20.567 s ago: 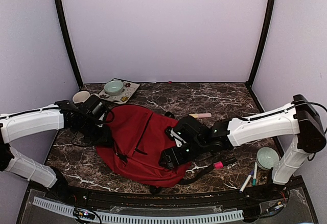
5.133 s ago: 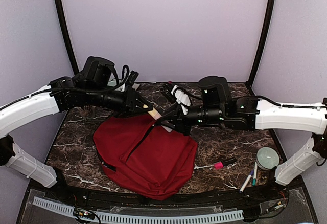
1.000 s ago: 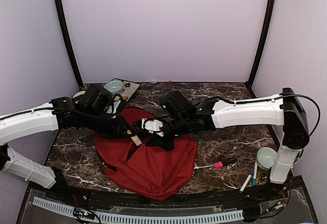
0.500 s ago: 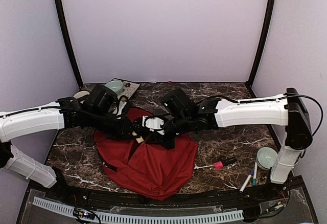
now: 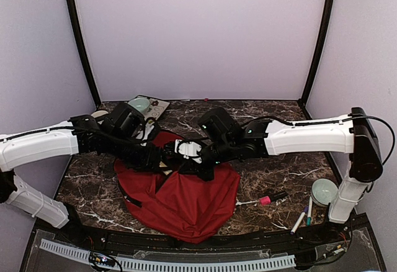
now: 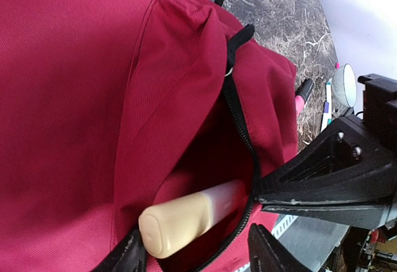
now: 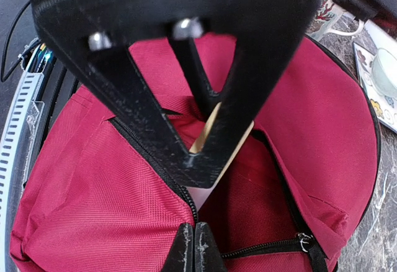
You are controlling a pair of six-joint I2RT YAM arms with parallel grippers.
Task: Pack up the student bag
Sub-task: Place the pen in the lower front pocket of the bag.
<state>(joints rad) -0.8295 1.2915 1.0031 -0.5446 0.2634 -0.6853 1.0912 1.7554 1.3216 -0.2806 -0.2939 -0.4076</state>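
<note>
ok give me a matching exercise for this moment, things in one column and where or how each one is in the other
Things:
1. cream tube
2. right gripper
3. left gripper
4. pink-tipped marker

Places or states:
a. lying on the table, to the right of the student bag
b. open, fingers either side of the tube
c. shut on the edge of the bag's pocket
d. partly inside the open zip pocket

Pairs: 1-d, 2-c, 3-b, 4-a

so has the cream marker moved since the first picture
Yes. The cream marker lay on the table behind the pink marker; now it's left of it, inside the open pocket of the student bag.
</note>
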